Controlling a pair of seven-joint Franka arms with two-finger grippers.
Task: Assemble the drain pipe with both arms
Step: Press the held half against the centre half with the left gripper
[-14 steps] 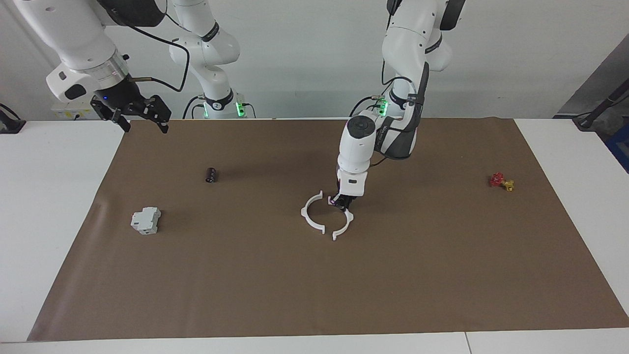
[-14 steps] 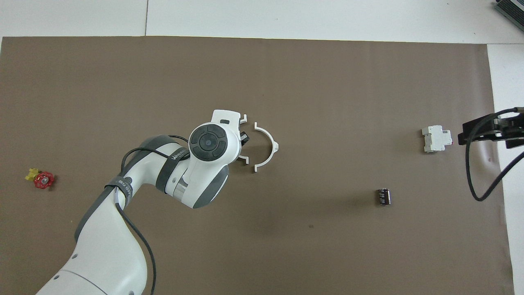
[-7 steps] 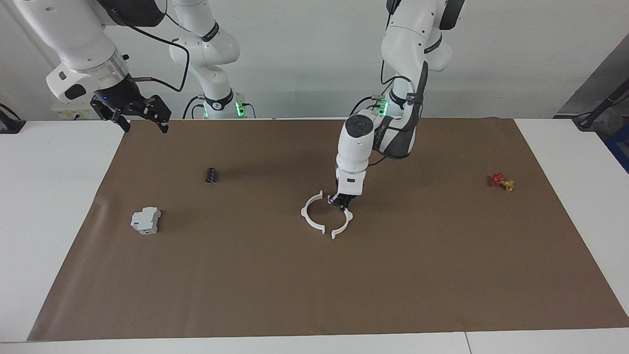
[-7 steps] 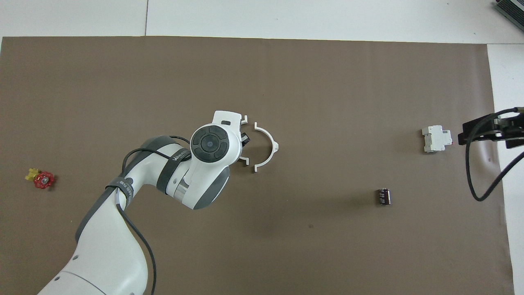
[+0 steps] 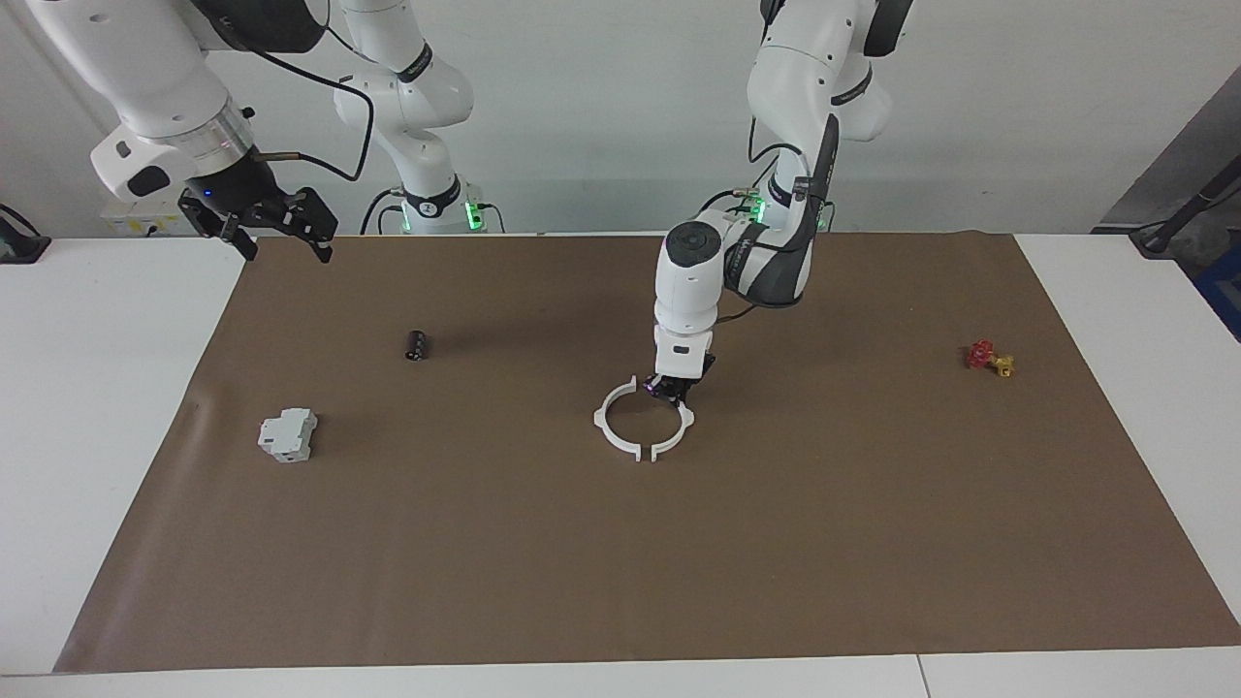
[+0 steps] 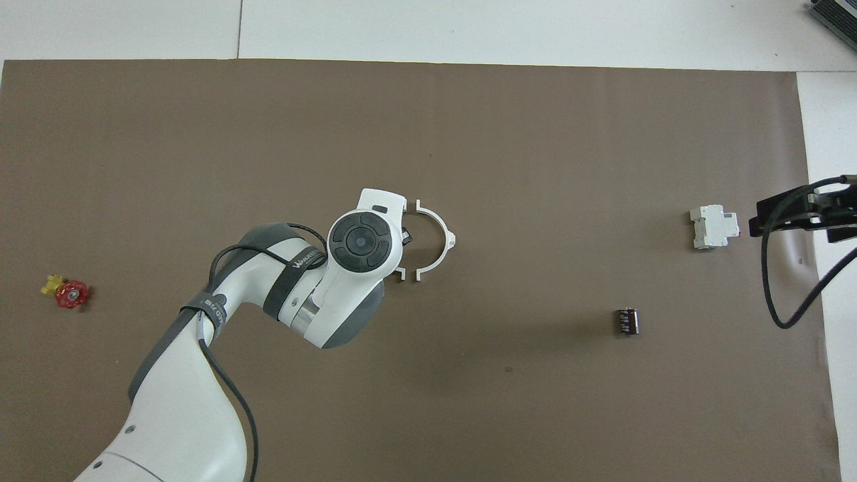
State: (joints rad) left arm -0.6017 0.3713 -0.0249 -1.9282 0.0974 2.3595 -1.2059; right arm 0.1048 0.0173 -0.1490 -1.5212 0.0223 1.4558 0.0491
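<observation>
Misalignment looks like the main risk here: the two white half-rings of the drain pipe [image 5: 644, 425] lie on the brown mat [image 5: 620, 582] near the table's middle, their ends close together but with narrow gaps visible at both seams, so a skewed push could make one tab ride over the other or spin the free half away. The left gripper [image 5: 671, 390] is down at the half-ring [image 5: 679, 427] toward the left arm's end, fingers pressed together on or against its upper end; whether they pinch the plastic or merely nudge it cannot be told, and a thin arc like this would likely slip or flex under a sideways load. The other half-ring [image 6: 436, 241] lies unheld, so nothing braces it. The right gripper [image 5: 276, 228] waits raised over the mat's edge at its own end, fingers spread, holding nothing. No containers are present; a boxy grey-white block [image 5: 287, 434], a small black cylinder [image 5: 416, 345] and a red-and-yellow piece [image 5: 989, 358] lie loose on the mat
</observation>
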